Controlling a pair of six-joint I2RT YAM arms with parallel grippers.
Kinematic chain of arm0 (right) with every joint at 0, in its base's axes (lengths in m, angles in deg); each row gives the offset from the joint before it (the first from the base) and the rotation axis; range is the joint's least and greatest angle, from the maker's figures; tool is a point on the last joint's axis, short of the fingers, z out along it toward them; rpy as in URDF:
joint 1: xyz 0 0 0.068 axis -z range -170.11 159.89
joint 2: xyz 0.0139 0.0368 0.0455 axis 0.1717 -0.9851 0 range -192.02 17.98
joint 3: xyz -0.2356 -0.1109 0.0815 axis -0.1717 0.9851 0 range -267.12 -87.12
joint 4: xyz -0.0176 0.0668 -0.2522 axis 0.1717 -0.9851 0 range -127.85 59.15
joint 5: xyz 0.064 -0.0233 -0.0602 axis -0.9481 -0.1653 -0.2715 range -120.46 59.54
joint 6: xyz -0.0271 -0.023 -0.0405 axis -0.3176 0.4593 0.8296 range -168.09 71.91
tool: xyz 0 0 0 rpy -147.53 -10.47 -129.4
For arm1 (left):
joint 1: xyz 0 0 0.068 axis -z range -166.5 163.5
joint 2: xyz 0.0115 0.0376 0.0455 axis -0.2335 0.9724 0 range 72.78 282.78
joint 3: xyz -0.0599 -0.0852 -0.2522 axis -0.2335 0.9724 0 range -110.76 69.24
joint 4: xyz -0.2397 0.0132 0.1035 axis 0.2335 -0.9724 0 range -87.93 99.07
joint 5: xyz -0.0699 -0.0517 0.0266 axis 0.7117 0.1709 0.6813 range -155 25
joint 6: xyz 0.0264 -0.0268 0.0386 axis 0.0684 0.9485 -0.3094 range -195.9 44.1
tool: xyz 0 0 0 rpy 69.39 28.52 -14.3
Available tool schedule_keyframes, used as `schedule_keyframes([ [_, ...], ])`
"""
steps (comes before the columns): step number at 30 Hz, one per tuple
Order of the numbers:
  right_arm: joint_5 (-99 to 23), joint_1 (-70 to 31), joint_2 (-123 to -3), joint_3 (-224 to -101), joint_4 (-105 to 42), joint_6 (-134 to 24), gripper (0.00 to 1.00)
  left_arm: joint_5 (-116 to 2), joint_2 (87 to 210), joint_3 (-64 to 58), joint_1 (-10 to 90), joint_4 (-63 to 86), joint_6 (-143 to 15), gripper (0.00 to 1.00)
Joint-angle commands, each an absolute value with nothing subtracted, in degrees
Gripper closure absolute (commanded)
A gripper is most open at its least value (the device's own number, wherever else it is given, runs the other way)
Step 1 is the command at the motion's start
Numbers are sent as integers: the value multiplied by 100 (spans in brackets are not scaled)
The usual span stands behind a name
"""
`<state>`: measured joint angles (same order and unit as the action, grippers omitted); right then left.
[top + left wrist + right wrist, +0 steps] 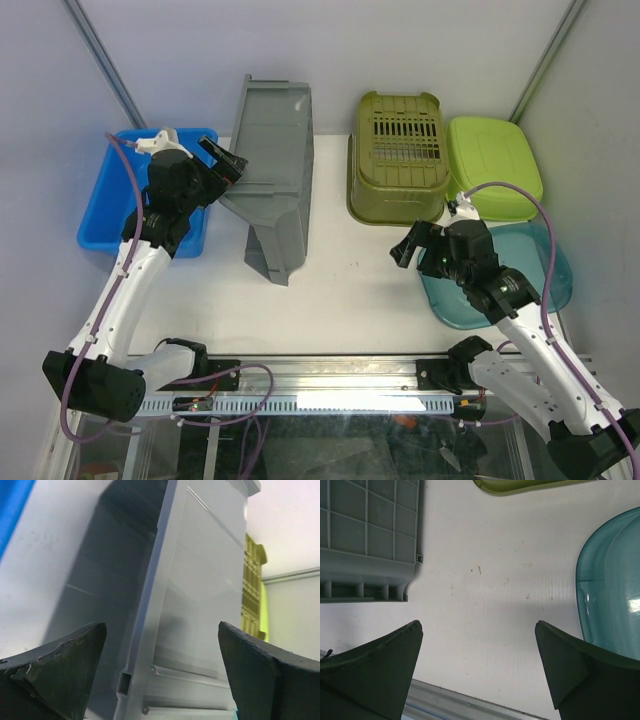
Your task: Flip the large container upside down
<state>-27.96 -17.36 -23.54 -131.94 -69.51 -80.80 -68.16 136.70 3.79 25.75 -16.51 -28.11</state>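
The large grey container (pixel 275 170) stands tipped up on one long side at the table's back middle, its opening facing left. My left gripper (pixel 225 160) is open at its raised left rim. In the left wrist view the grey rim and wall (pixel 200 580) run up between the spread fingers of that gripper (pixel 161 630); I cannot tell if they touch. My right gripper (pixel 410 245) is open and empty above bare table, right of the container. In the right wrist view that gripper (pixel 477 625) hovers over the white table, with the container's ribbed corner (pixel 365 530) at upper left.
A blue bin (pixel 110 200) sits at the far left behind my left arm. An olive slotted basket (pixel 398 150) lies upside down at the back right, with a lime green tub (pixel 495 165) beside it. A teal clear lid (pixel 530 270) lies under my right arm. A metal rail (pixel 330 385) edges the front.
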Motion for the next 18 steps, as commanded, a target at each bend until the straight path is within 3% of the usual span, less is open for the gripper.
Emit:
schedule_keyframes([
  [1, -2827, -1730, -2287, -13210, -6682, -8074, 1, -7259, 13794, -63, 2518, -1763, -4217, 1],
  [13, -2915, -1730, -2391, -13224, -6627, -8141, 1, -7454, 14790, -1154, 2532, -1981, -6077, 1],
  [18, -2890, -1729, -2346, -13226, -6660, -8164, 1, -7772, 14976, -1243, 2656, -2028, -6563, 14],
])
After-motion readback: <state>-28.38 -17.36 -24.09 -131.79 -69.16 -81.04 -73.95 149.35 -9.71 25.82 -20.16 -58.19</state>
